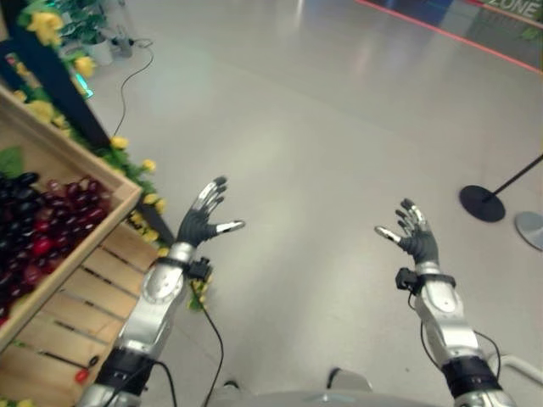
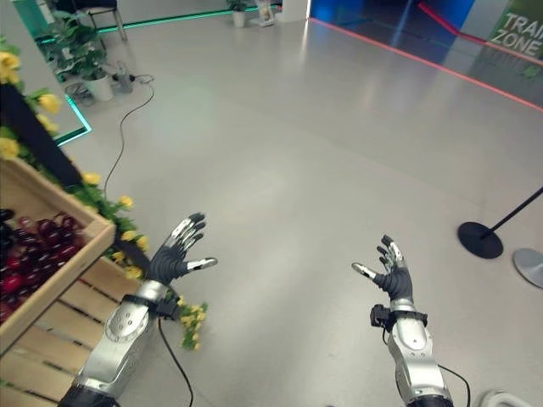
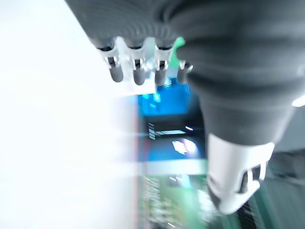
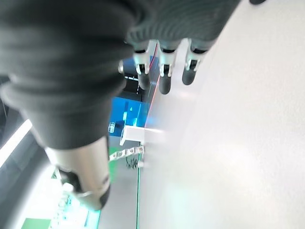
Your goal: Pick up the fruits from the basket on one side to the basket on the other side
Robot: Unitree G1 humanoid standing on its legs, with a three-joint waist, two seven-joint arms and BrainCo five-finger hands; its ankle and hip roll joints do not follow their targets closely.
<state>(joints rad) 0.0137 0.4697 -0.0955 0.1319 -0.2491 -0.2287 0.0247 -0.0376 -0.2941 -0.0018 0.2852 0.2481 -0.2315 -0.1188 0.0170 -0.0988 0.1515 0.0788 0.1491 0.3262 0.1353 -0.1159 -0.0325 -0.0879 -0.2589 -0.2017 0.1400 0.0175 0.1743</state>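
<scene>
Head stereo pair looked down, sharing the grey floor (image 1: 339,127); wrist cams sat close, probably facing outward.

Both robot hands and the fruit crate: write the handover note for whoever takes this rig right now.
Left robot hand: open, fingers spread, raised over the bare floor, holding nothing.
Right robot hand: open, fingers spread, also in the air over the floor, holding nothing.
Fruit: dark red and purple grapes lie in the wooden crate on the robot's left, edged with yellow flowers. The left hand is beside the crate's corner, not touching it.
Done: nothing visible; no fruit is in either hand.
Left: reach into the crate, pick fruit, carry it to the other side. A black stand base sits on the floor to the right.
</scene>
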